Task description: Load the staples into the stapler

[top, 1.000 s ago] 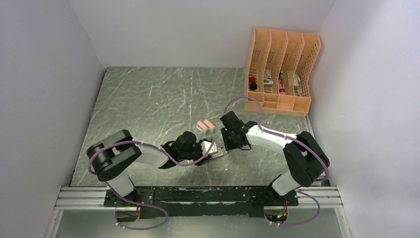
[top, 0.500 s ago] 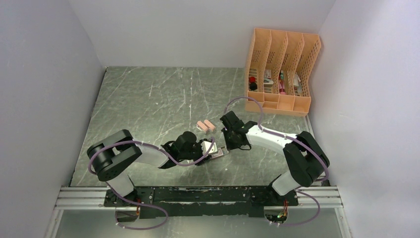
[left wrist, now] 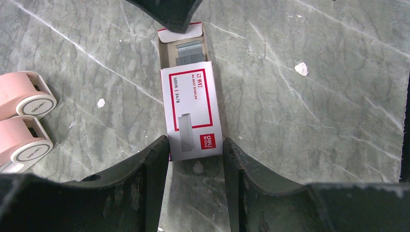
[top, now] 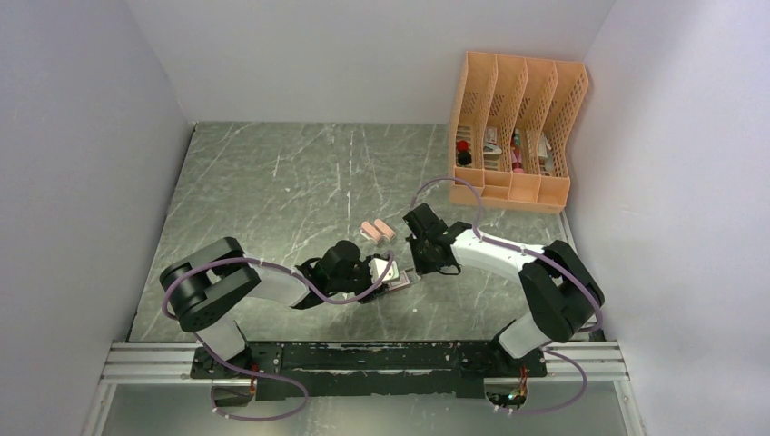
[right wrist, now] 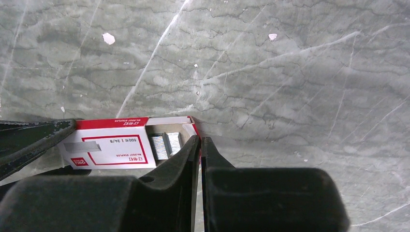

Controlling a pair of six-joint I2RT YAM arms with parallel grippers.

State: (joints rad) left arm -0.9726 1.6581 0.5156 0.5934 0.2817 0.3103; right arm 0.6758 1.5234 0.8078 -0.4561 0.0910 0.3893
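The right pincer [right wrist: 198, 137] has clenched since the earlier view, at the tray [right wrist: 169, 120] end, beside the staples [right wrist: 164, 145]. The left pincer [left wrist: 196, 141] grasps the box [left wrist: 191, 96]. We judge loading unstarted: 2 staplers [left wrist: 19, 92] untouched.

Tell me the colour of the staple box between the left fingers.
The staple box is white with red border and print; clearest in left wrist view.

In the left wrist view the two staplers [left wrist: 21, 121] are cut off by the left edge, and the right gripper [left wrist: 174, 19] hides the far flap of the box [left wrist: 191, 108]. From above, the contents of the organizer [top: 518, 127] are too small to tell.
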